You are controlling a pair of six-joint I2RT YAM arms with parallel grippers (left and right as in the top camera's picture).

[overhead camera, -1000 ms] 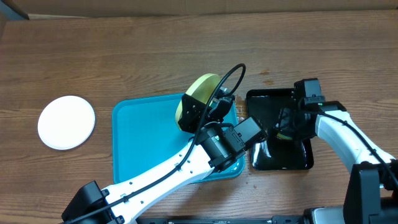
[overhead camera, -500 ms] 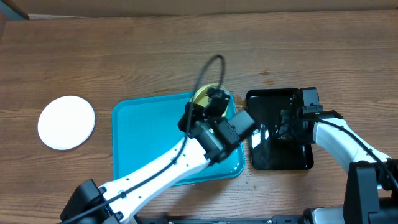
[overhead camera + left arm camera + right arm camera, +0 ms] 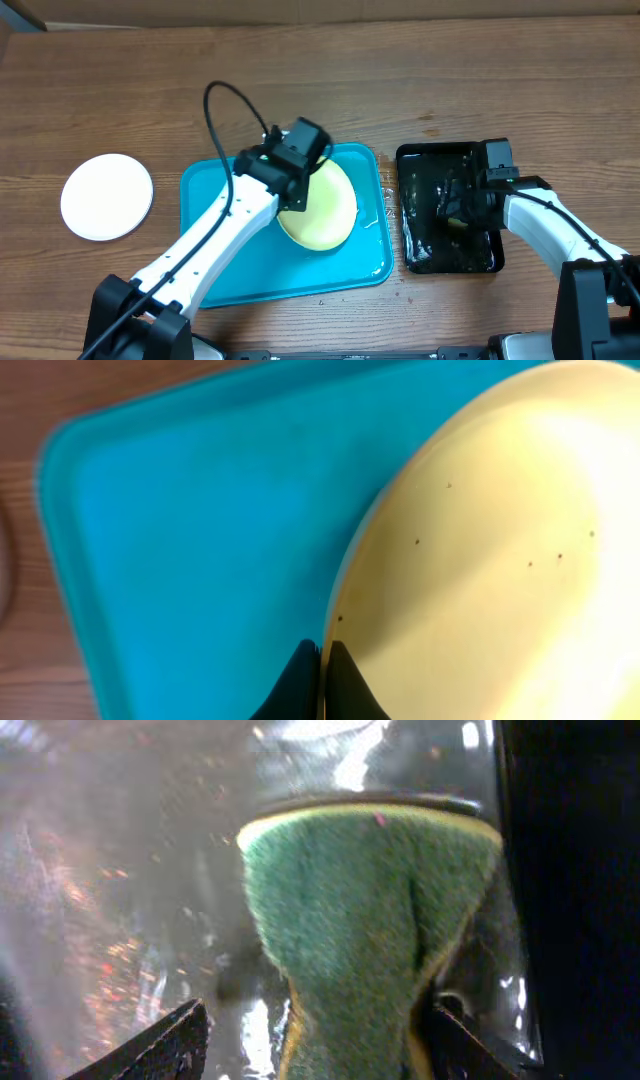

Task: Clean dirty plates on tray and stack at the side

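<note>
Yellow-green plate (image 3: 325, 210) gripped over the turquoise tray (image 3: 215, 250)
The left gripper (image 3: 322, 678) is clamped on the plate's rim. The right gripper (image 3: 320, 1040) fingers stand apart around a green sponge (image 3: 365, 910) in the black tray (image 3: 425, 165).

Colours at the two grippers

Pale yellow-green plate (image 3: 480, 560), finely dark-speckled, at the left gripper (image 3: 322, 660), turquoise tray (image 3: 190, 540) beneath it. Fuzzy green sponge (image 3: 370, 910), yellow-edged, at the right gripper (image 3: 320, 1032) over a glossy black tray (image 3: 430, 160).

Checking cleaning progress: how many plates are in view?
2. A round white plate lies on the wooden table at left; a pale yellow-green plate sits over the turquoise plastic tray, pinched by the left hand. Others may be hidden.
</note>
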